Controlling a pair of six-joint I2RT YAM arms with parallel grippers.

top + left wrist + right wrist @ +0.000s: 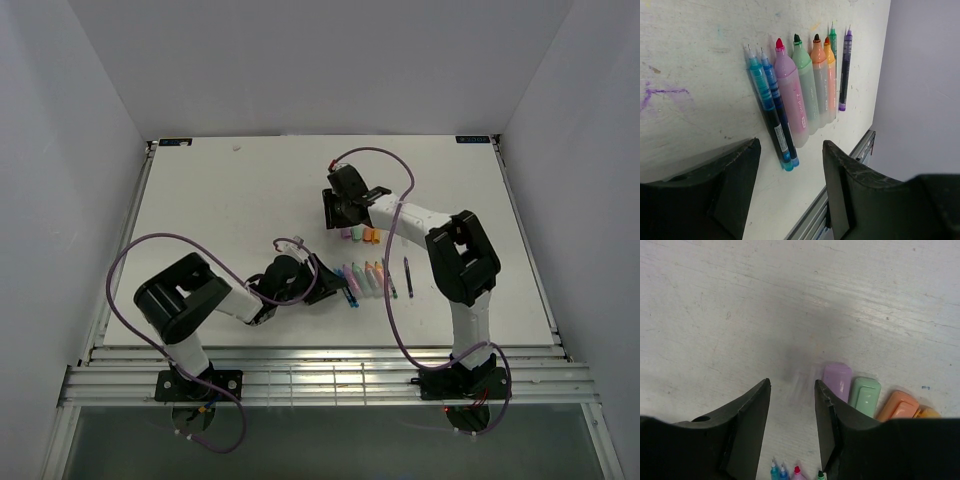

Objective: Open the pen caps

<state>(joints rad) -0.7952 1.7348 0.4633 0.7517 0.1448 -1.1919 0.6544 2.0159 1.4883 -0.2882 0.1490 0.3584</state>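
Bare table (220, 190) far left of the pen row (800, 95) and well beyond it. Blocked just left of the row by the left gripper (326, 283), just beyond it by the pen caps (867, 397) and, past those, the right gripper (792, 425). Hemmed on the right by the right arm (462, 262).

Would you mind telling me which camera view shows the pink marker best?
The left wrist view: the pink marker shows full length and close, red tip bare. The top view gives only a tiny pink sliver in the row; the right wrist view catches just its tip at the bottom edge.
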